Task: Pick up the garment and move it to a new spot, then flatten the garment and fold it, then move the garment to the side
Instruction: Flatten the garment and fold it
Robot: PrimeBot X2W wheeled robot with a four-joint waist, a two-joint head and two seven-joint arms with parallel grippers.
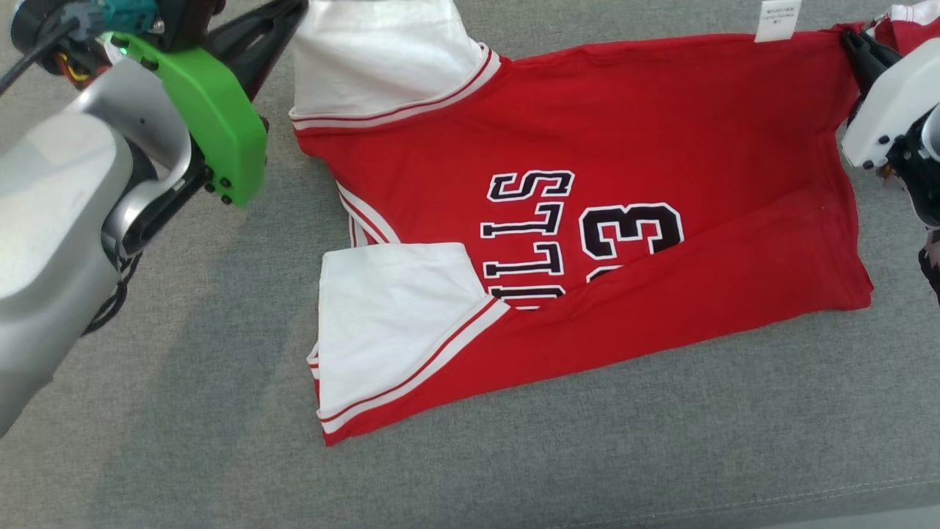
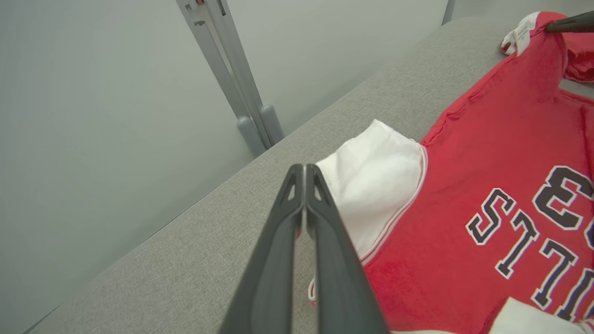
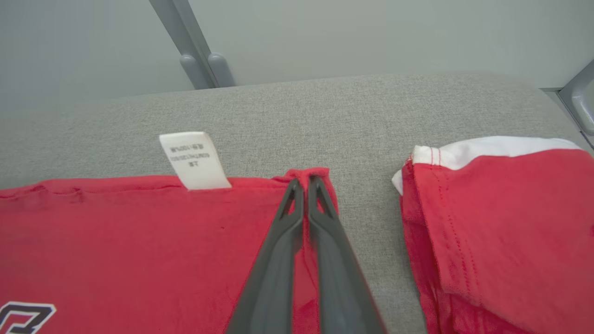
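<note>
Grey fabric bench (image 1: 183,455); red jersey (image 1: 661,132) atop

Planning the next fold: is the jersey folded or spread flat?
Partly folded: the jersey's near edge lies doubled over the lettering, hiding part of it.

Bright, soft, even light; crisp in the middle, softer at the edges.
In the head view a broad, faint-edged shadow lies on the grey desk (image 1: 514,470) just left of the garment (image 1: 661,147), under the silver forearm (image 1: 44,242), which carries a mild sheen. The garment's red is strongly saturated, and its white sleeves show little texture. In both wrist views the wide lens tilts the grey posts (image 2: 222,60) beyond the garment. The dark fingers of the left hand (image 2: 304,168) and right hand (image 3: 305,180) blur toward the bottom edge.
</note>
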